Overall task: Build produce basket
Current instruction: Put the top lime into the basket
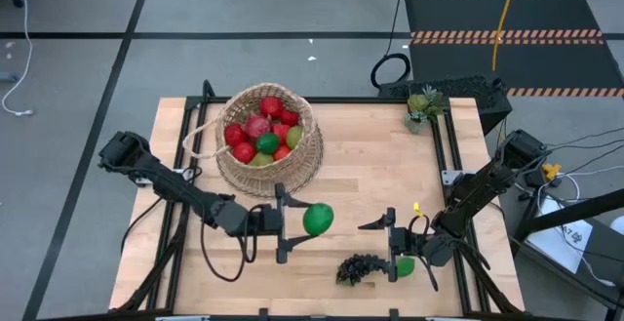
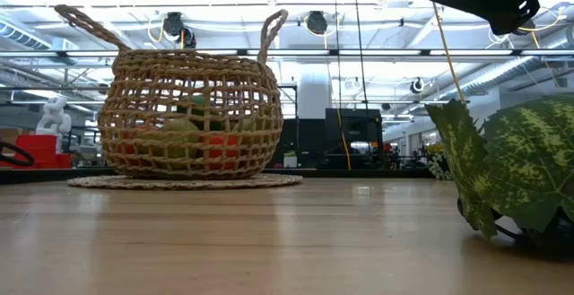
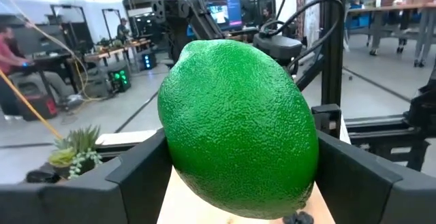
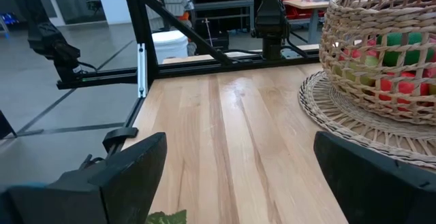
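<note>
Your left gripper [image 1: 295,221] is clamped on a green lime [image 1: 318,219] — the fruit fills the gap between both dark fingers [image 3: 136,173] in the left wrist view, pressed against each pad. The lime sits just in front of the wicker basket [image 1: 304,155], apart from its rim and not yet over it.

The basket stands on a round woven mat [image 2: 184,182] at the far-left part of the wooden table [image 1: 370,175]. Inside it you have red fruits [image 1: 270,106], a pink one [image 1: 257,126], a green lime [image 1: 267,143] and yellow-green pieces near the wall.

Your right gripper [image 1: 391,240] is to the right of the held lime, jaws spread apart with nothing between them; its wrist view looks across bare table toward the basket.

A dark grape bunch [image 1: 361,267] with a green leaf [image 1: 405,266] lies on the table just beside the right gripper — well apart from the basket. A small potted plant [image 1: 423,106] stands at the far-right table corner.
</note>
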Robot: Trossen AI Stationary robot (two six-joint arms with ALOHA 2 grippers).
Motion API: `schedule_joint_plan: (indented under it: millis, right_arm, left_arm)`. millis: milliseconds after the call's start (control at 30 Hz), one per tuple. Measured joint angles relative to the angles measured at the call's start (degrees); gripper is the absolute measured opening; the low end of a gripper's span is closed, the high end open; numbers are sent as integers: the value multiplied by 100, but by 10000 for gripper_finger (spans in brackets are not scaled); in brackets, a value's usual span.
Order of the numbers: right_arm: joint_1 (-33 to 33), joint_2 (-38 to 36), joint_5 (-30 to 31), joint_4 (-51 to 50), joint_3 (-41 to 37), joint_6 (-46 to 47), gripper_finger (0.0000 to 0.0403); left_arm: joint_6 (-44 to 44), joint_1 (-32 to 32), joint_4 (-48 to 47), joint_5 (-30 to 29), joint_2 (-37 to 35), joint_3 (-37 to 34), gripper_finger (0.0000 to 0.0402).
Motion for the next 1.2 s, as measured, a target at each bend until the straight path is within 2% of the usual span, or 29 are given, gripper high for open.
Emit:
schedule_joint_plan:
  millis: [333, 833, 1200]
  right_arm:
    - [1, 0, -101, 12, 0, 2, 367]
    - [2, 0, -101, 12, 0, 4, 367]
    - [1, 0, -101, 10, 0, 3, 367]
  left_arm:
    - [1483, -139, 49, -39, -101, 0, 338]
    - [2734, 75, 36, -54, -94, 0, 340]
    - [2783, 256, 36, -54, -94, 0, 340]
